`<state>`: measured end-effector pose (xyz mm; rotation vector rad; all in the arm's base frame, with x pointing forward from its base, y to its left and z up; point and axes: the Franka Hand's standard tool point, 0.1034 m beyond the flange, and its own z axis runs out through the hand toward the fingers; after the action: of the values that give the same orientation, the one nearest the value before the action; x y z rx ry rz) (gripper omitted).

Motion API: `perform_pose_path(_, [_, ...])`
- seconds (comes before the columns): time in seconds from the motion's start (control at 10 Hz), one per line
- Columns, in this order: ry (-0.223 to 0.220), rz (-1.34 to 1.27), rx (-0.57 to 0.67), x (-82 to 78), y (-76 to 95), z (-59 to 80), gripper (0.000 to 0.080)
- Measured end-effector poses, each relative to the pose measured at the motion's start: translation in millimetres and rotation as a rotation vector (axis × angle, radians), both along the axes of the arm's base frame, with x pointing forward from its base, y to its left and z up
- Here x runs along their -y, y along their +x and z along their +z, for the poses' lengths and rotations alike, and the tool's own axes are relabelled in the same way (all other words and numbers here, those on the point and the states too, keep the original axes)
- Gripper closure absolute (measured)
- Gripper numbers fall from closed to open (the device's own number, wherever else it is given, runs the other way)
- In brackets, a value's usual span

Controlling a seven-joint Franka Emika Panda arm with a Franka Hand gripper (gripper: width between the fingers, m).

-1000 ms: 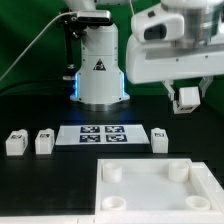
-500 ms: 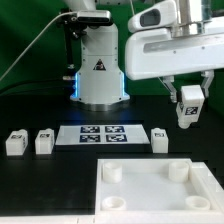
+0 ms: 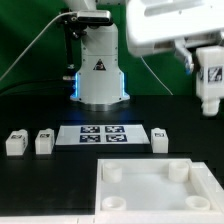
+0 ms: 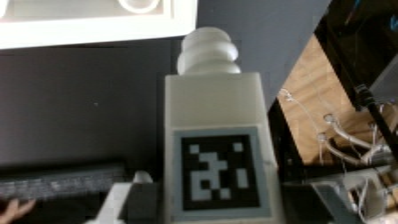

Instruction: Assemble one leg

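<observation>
My gripper (image 3: pixel 205 58) is shut on a leg (image 3: pixel 210 82), a small white block with a black-and-white tag, and holds it high in the air at the exterior view's right, above the table. In the wrist view the leg (image 4: pixel 217 140) fills the middle between my gripper (image 4: pixel 217 198) fingers (image 4: pixel 132 198), its ribbed tip pointing away. The large white tabletop (image 3: pixel 150 185) with round corner sockets lies at the front; one corner of it shows in the wrist view (image 4: pixel 89 30). Three more legs lie on the table (image 3: pixel 14 142), (image 3: pixel 43 141), (image 3: pixel 160 137).
The marker board (image 3: pixel 104 134) lies flat between the loose legs. The robot's white base (image 3: pixel 100 70) stands behind it. A black cable runs at the back left. The black table's edge and a wooden floor with wires (image 4: pixel 347 120) show in the wrist view.
My gripper has moved up and toward the exterior view's right, carrying the leg higher above the table. Nothing else has moved.
</observation>
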<state>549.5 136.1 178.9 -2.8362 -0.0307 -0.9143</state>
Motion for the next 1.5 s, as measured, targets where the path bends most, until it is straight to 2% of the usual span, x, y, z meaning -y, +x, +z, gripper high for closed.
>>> perform_pose_path(0.1, [0.002,-0.001,0.020,-0.3,4.2,8.3,0.0508])
perform_pose_path(0.2, [-0.018,0.020,0.044,3.5,7.1,6.3,0.0508])
perform_pose_path(0.3, [-0.048,0.039,0.051,12.4,15.0,-5.3,0.0508])
perform_pose_path(0.5, [-0.074,0.060,0.085,17.9,52.5,-3.3,0.0508])
perform_pose_path(0.6, [-0.078,0.067,0.098,16.5,61.0,-4.4,0.0508])
perform_pose_path(1.0, [-0.079,0.070,0.085,16.7,57.6,-8.2,0.0508])
perform_pose_path(1.1, [-0.081,0.069,0.087,17.7,57.8,-12.4,0.0508])
perform_pose_path(1.2, [-0.083,0.068,0.069,18.9,58.7,-30.1,0.0508])
perform_pose_path(1.5, [-0.093,0.069,0.048,28.9,72.2,-55.5,0.0508])
